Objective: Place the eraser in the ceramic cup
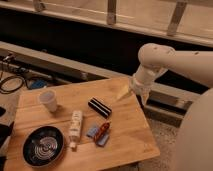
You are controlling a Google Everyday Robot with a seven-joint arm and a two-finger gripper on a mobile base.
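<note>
The eraser (99, 107), a small black block with pale stripes, lies on the wooden table (127, 135) near its middle. The ceramic cup (48, 100), small and whitish, stands upright at the table's left. My gripper (133, 95) hangs over the table's far right edge, to the right of the eraser and well above it. Its two fingers point down, stand apart and hold nothing. The cup is well to the left of the gripper, beyond the eraser.
A white tube-like bottle (75, 123) lies in front of the eraser. A small red-and-blue item (101, 132) lies to the bottle's right. A wide dark dish with a spiral pattern (43, 145) sits at the front left. Cables (12, 82) lie on the floor at the left.
</note>
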